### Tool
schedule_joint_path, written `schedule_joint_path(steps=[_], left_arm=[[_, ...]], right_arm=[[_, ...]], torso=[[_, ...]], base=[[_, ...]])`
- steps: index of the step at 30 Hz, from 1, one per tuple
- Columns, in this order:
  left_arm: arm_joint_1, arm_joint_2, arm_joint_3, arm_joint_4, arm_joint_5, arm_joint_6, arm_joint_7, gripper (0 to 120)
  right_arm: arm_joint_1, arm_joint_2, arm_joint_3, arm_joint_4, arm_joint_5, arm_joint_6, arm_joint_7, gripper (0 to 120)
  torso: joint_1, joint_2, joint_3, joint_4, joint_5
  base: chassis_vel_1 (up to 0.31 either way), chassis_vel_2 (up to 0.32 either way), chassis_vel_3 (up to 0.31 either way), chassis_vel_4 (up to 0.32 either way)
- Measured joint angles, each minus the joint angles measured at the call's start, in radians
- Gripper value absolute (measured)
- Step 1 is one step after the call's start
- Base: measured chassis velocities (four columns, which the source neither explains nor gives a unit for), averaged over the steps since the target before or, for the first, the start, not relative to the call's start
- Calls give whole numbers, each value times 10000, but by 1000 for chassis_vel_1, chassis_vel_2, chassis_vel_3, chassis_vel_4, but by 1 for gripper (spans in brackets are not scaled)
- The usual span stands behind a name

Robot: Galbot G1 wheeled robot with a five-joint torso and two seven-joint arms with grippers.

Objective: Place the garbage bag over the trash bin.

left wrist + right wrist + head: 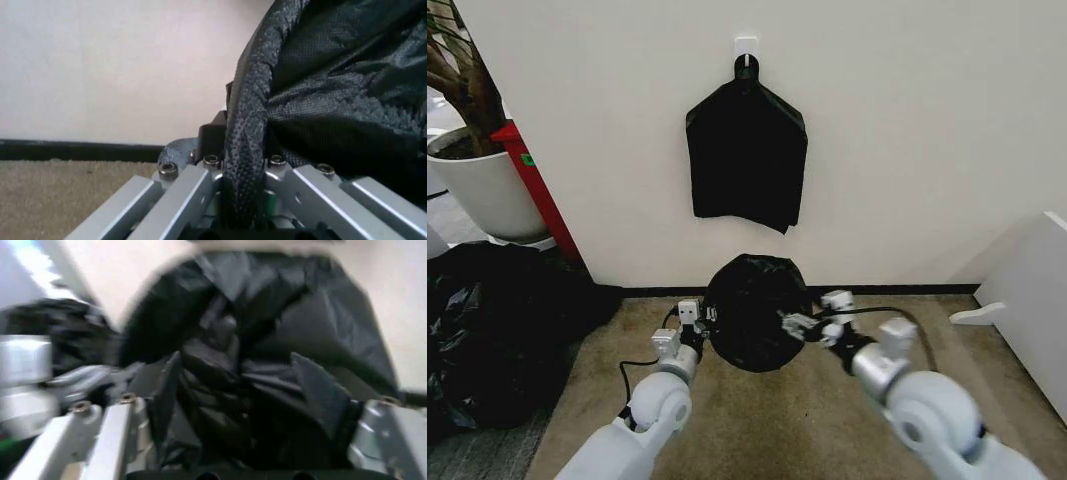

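Observation:
The garbage bag (755, 312) is a glossy black, rounded dome on the carpet by the wall, between my two grippers. The trash bin is hidden under it. My left gripper (695, 314) sits at the bag's left edge. In the left wrist view the bag's rolled rim (248, 125) runs down between the left gripper's fingers (244, 210), which are shut on it. My right gripper (800, 325) is at the bag's right edge. In the right wrist view its fingers (167, 390) stand wide apart, with crumpled folds of the bag (240, 350) between them.
A flat black bundle (747, 165) hangs on a white hook (746, 46) above the bag. A heap of bulging black bags (487, 330) lies at the left, behind it a white plant pot (482, 190) and a red panel (539, 195). White furniture (1027, 300) stands at the right.

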Motion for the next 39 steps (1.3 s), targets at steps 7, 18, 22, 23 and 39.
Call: schedule_joint_path(steps=[7,18,22,23,39], left_arm=[[78,-64,-30,119,529,-306,242,2],[-10,-158,-7,143,1072,-617,695,2],[182,-156,6,72,1540,-874,1272,2],[237,-155,19,30,1601,-927,1374,2],[68,-314,107,73,1387,-952,1126,2]], right_arm=[[1142,1141,-916,-366,2405,-481,3878,29],[1803,2412,-1276,-1703,2390,183,5646,0],[2042,2836,-1224,-2224,2118,368,5646,0],[2080,2931,-1195,-2360,2022,403,5634,0],[1741,3171,-1258,-3148,266,761,5162,0]], torso=[[0,0,-1,1,-1],[0,0,-1,-2,0],[0,0,-1,-1,0],[0,0,-1,-1,0],[0,0,-1,-1,1]], base=[[0,0,0,0],[0,0,0,0],[0,0,0,0],[0,0,0,0],[0,0,0,0]])
